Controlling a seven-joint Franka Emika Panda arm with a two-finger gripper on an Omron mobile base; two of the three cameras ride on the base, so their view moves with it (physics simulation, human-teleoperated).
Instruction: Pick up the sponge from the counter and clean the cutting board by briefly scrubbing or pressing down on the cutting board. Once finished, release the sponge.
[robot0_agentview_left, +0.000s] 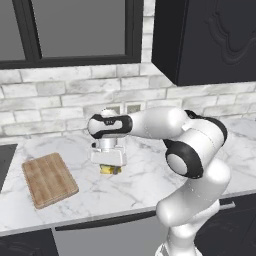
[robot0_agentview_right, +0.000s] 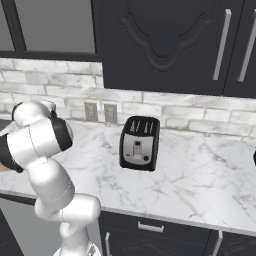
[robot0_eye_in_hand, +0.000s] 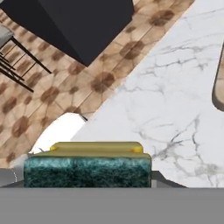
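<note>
The claw (robot0_agentview_left: 110, 169) hangs low over the white marble desk (robot0_agentview_left: 145, 180), pointing straight down, with the sponge (robot0_agentview_left: 110, 169) clamped between its fingers. In the left base view only a small yellow and dark patch of the sponge shows beneath the white hand; whether it touches the desk surface cannot be told from there. In the hand view the sponge (robot0_eye_in_hand: 87, 168) lies across the bottom, dark green scouring face toward the camera and yellow body behind it, with marble beyond it and a brown tiled floor past the desk edge.

The cutting board (robot0_agentview_left: 49, 179) lies flat on the desk to the left of the claw, apart from it, angled, with nothing on it. A rounded brown corner of the board (robot0_eye_in_hand: 218, 87) shows at the right edge of the hand view.

In the right base view a black toaster (robot0_agentview_right: 140, 143) stands on the desk (robot0_agentview_right: 200, 185) near the brick backsplash, to the right of the arm. Its four top slots appear empty, so far as can be seen. Dark cabinets (robot0_agentview_right: 165, 40) hang above.
</note>
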